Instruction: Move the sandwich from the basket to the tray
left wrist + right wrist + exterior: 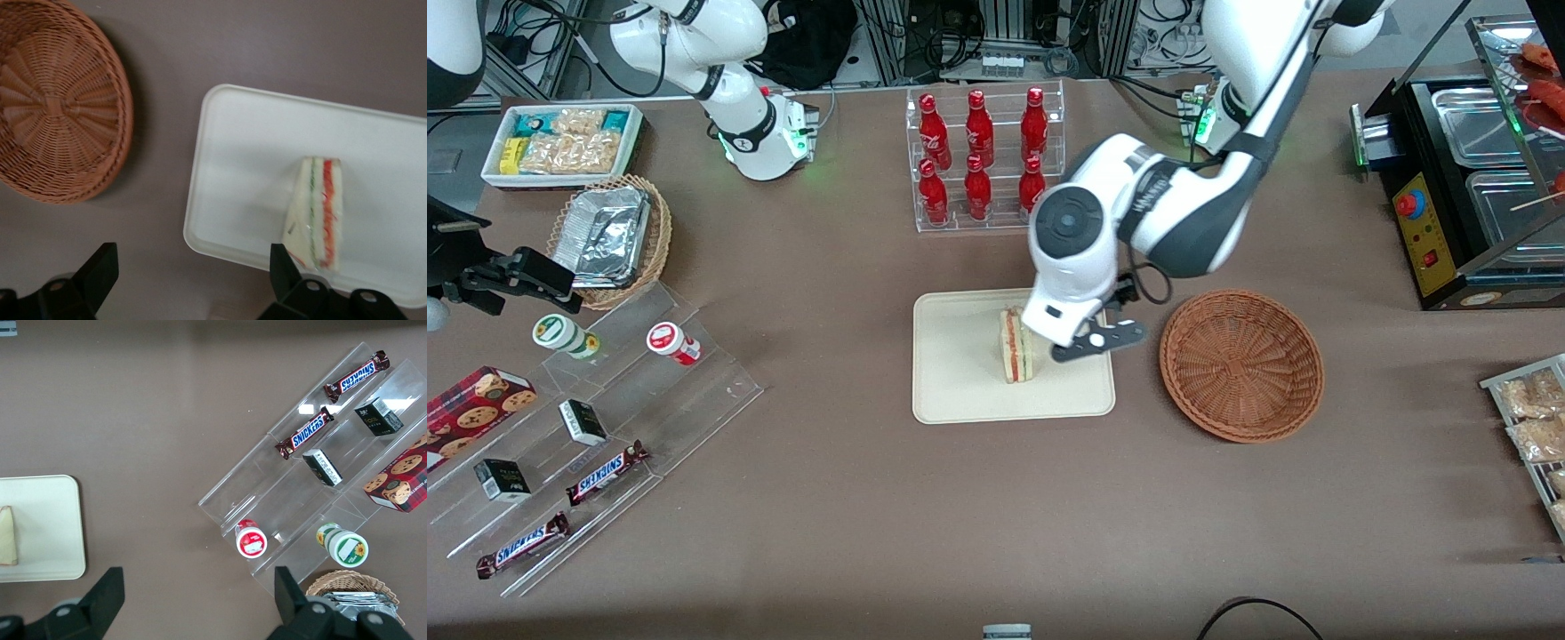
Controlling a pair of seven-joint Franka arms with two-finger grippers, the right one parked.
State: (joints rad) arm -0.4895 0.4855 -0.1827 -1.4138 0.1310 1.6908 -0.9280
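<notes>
Front view shows your gripper (1096, 340) hanging over the tray's (960, 396) edge nearest the basket (1240, 364), just beside the sandwich (1016, 345). Its fingers (99, 267) are spread wide and hold nothing. The sandwich (315, 212) stands on its edge on the tray (240, 147), filling stripes up (the basket (57, 107) looks bare), so the placing seems done. Lift straight up to retreat; a sideways drift toward the wedge would clear it.
</notes>
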